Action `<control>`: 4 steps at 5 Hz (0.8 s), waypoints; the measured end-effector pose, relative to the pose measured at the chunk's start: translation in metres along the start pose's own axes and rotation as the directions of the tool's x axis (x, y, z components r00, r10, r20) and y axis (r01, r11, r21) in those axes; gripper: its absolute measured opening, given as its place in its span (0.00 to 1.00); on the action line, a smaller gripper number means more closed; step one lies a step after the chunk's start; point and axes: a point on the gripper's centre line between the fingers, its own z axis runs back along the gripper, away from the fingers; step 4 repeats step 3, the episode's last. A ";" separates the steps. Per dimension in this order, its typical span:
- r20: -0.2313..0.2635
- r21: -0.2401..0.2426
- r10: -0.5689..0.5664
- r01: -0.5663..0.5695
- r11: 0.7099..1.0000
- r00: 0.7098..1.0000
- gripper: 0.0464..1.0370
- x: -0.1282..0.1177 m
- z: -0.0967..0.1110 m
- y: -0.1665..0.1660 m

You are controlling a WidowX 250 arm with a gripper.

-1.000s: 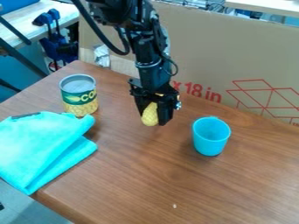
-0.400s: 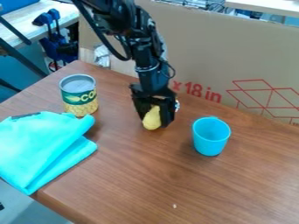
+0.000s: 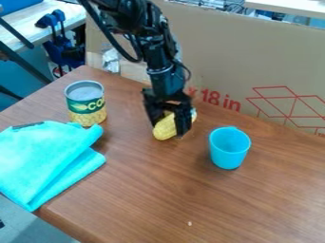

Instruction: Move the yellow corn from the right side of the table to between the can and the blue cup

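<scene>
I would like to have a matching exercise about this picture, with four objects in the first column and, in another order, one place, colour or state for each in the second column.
Column 1
1. Corn cob
2. Cup
3. Cloth
4. Tin can

Column 2
A. Folded, at the left edge of the picture
B. Upright, with a green band around it
C. Yellow, at the gripper
D. Blue, with its open top facing up

Right pairs: 1-C, 2-D, 3-A, 4-B
</scene>
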 end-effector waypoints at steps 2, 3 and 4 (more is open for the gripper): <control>-0.022 0.191 -0.266 0.266 0.945 0.964 0.96 -0.026 0.089 -0.074; -0.247 0.170 -0.350 0.396 0.902 0.904 0.96 -0.056 0.103 -0.118; -0.247 0.170 -0.350 0.396 0.902 0.904 0.96 -0.056 0.103 -0.118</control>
